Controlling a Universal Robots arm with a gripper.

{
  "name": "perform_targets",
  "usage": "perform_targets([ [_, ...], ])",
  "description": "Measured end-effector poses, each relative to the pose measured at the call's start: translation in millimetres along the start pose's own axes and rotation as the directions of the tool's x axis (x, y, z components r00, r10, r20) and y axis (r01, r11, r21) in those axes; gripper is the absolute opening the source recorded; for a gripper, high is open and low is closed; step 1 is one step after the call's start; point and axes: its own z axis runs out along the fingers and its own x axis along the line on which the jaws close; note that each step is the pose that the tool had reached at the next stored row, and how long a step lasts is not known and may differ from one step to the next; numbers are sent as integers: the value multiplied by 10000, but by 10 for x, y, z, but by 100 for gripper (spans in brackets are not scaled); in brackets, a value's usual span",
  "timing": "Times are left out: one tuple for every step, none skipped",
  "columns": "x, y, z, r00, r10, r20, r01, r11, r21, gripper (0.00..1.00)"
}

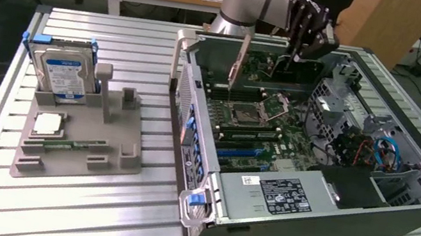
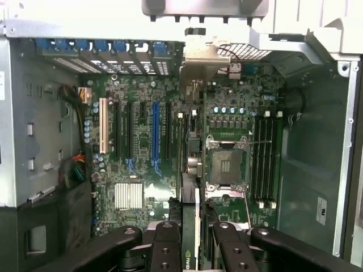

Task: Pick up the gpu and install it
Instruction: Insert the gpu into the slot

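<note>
- Exterior view: gripper (image 1: 295,58) hangs over the open computer case (image 1: 402,210), at the case's far end.
- The claw is clamped on the gpu (image 1: 240,65). The card is upright and edge-on, above the motherboard (image 1: 268,135) and apparently not seated.
- Hard drive (image 1: 63,69) and memory stick (image 1: 71,145) sit on the grey holder (image 1: 82,134) at the exterior view's left, well apart from the case; neither belongs to this step.
- Wrist view: gripper (image 2: 190,226) pinches the gpu (image 2: 190,187) between the black fingers (image 2: 164,238), card seen from its top edge.
- Silver end bracket (image 2: 204,59) points toward the case's rear wall with its slot openings.
- The card runs parallel to the blue slot (image 2: 154,136), between it and the CPU socket (image 2: 224,164). I can't tell which slot lies directly beneath.
- Step in hand, as I judge it: bringing the card down to its slot.
- To do it well, keep the card plumb and parallel to the slot, and get the bracket into its rear opening without snagging.
- Press straight down, no twist. A tilted card risks jamming at one end or scraping parts beside it.
- Keep the grip firm so the card doesn't slip when it meets resistance.
</note>
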Motion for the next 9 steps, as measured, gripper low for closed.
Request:
perform_targets([
  [4,1,3,10000,-72,2,72,10000,17,26],
  [8,2,6,9999,-127,2,127,9999,32,26],
  [14,2,7,9999,-171,0,171,9998,51,26],
  [20,3,10,9998,-218,2,218,9997,70,26],
  [26,2,13,9996,-266,4,266,9996,85,26],
  [32,2,17,9995,-315,6,315,9995,94,26],
  [39,2,23,9994,-357,9,357,9993,96,26],
  [48,3,31,9993,-381,8,381,9992,96,26],
  [59,3,42,9992,-393,8,393,9992,96,26],
])
